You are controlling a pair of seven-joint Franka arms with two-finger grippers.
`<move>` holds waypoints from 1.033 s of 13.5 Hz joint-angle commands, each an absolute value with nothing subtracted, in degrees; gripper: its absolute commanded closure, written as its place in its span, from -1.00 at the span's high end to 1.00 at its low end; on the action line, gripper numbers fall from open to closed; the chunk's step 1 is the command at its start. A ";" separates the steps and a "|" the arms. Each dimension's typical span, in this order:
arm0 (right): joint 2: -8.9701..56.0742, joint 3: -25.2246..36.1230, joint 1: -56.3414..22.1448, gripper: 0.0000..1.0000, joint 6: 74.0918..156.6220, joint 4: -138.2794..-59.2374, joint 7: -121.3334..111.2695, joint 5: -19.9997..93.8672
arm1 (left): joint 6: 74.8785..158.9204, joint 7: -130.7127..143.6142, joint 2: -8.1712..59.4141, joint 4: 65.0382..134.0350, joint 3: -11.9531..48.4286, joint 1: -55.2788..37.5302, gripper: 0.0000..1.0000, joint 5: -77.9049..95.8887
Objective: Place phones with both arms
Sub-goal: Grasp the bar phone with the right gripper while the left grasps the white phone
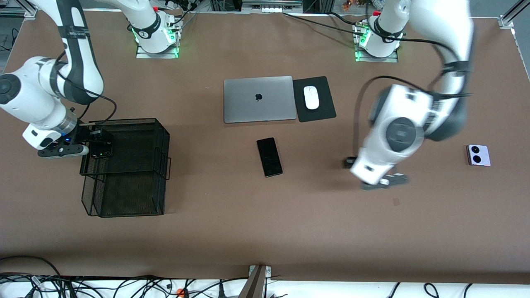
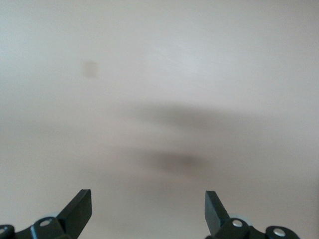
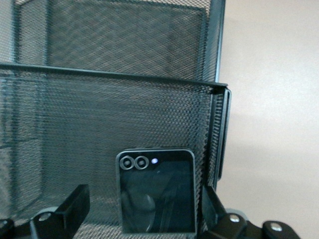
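The small square black flip phone (image 1: 102, 151) (image 3: 155, 194) lies flat on the top shelf of the black mesh tray (image 1: 136, 145) (image 3: 124, 74). My right gripper (image 1: 98, 144) (image 3: 145, 206) is open around it, with a gap between one finger and the phone's edge. The long slim black phone (image 1: 269, 157) lies mid-table, nearer the front camera than the laptop. The lilac-white phone (image 1: 478, 155) lies toward the left arm's end. My left gripper (image 1: 381, 181) (image 2: 148, 204) is open and empty over bare table between those two phones.
A closed grey laptop (image 1: 257, 98) sits beside a white mouse (image 1: 311, 97) on a black pad (image 1: 325, 111). The mesh tray has a lower shelf (image 1: 128, 194) jutting toward the front camera. The brown table (image 1: 265, 231) is bare along its front.
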State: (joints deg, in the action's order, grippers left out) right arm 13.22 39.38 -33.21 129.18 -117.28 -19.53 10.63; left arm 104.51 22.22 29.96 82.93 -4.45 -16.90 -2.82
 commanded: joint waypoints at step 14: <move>36.70 1.15 -36.37 1.00 107.40 -69.65 30.32 4.04 | 135.23 -32.70 31.03 103.86 -3.43 23.28 1.00 -6.68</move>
